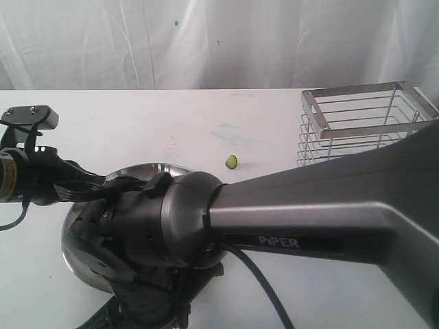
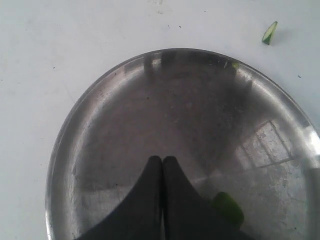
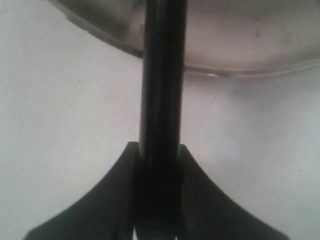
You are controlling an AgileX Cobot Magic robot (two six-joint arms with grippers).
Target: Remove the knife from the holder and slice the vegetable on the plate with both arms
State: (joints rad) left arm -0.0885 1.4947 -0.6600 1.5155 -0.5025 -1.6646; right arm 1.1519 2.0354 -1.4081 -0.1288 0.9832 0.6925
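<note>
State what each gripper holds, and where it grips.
Right gripper clamps the knife, apparently by its handle. Left gripper is shut on nothing, above the plate.

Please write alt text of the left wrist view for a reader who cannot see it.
The left hand, shut, hovers over a scuffed steel plate on a white table. A green chili lies on the plate beside the fingers, and a small cut green piece lies on the table beyond the rim.
</note>
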